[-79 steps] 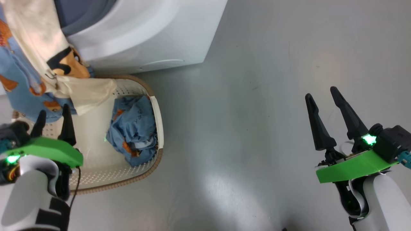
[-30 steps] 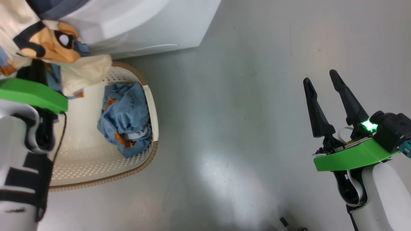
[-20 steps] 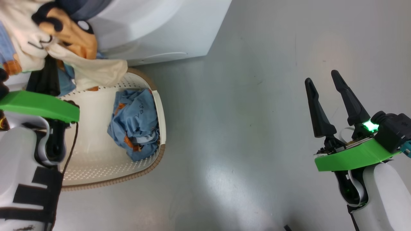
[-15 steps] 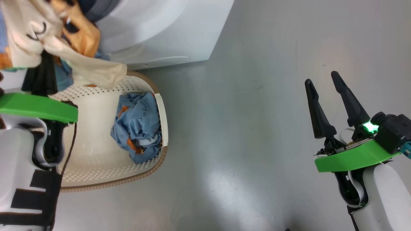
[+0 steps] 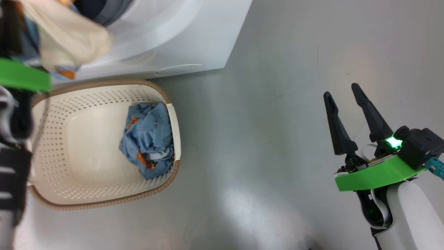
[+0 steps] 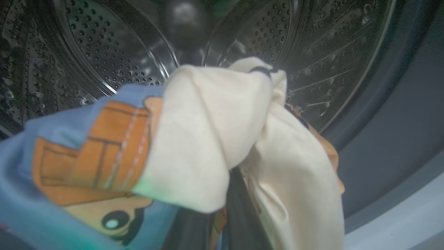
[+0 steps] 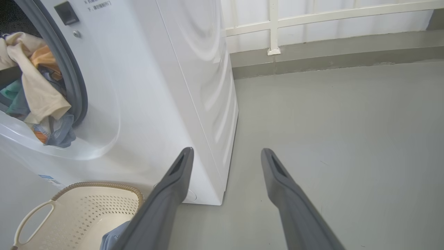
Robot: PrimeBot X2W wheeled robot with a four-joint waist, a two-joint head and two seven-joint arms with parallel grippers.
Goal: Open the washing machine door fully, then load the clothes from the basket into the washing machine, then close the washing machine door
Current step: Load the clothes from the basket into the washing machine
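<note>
Laundry area: white front-loader washing machine [image 7: 156,104], cream perforated basket [image 5: 104,83], bare grey floor [image 5: 277,104].

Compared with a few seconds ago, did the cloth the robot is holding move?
Yes. The cloth went from hanging over the basket up toward the washer's mouth, past the basket's far rim.

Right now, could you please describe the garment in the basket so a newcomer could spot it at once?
Find the big white washing machine; on the floor before it stands a cream perforated basket with a brown rim. Against its right wall lies a crumpled light-blue bundle with orange prints, the one garment in the basket; the other garment hangs at the drum mouth.
</note>
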